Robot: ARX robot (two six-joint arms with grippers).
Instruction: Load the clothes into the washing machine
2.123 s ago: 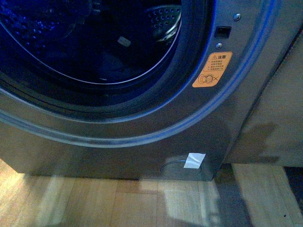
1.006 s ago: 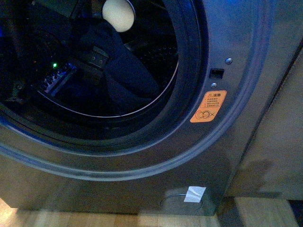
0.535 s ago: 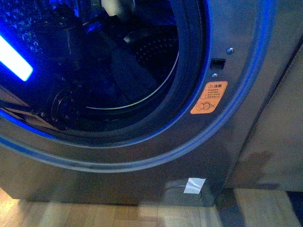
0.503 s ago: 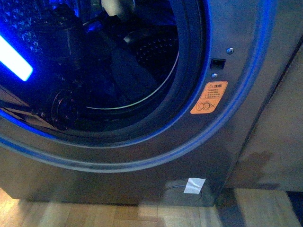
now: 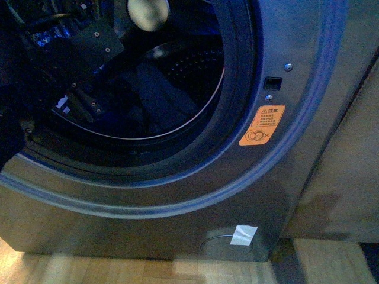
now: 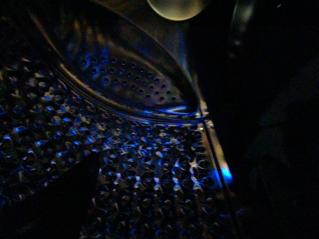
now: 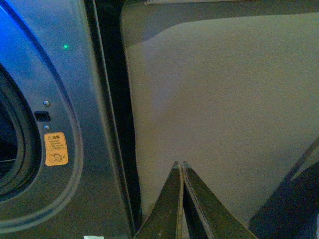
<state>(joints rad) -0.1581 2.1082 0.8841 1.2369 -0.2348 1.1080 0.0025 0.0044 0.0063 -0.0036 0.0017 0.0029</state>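
Note:
The washing machine [image 5: 284, 195] is grey with a big round port and a dark rubber rim [image 5: 237, 100]. Dark navy clothes [image 5: 151, 100] lie low in its drum. My left arm [image 5: 95, 44] reaches into the port at the upper left, with a pale round knob [image 5: 148, 13] beside it. In the left wrist view my left gripper [image 6: 159, 199] is open and empty over the perforated steel drum [image 6: 149, 169]; one finger shows only as a dark shape. My right gripper [image 7: 180, 165] is shut and empty, outside the machine, to the right of its front [image 7: 65, 99].
An orange warning sticker [image 5: 262, 125] sits right of the port and also shows in the right wrist view [image 7: 56, 148]. A beige cabinet side [image 7: 224, 99] stands right of the machine. The wooden floor [image 5: 177, 272] lies below. A drum paddle [image 6: 134, 79] bulges inside.
The dark garment that hung from my left arm a second ago now lies in the drum. The bright blue light at the left has gone. The left arm has shifted up and left.

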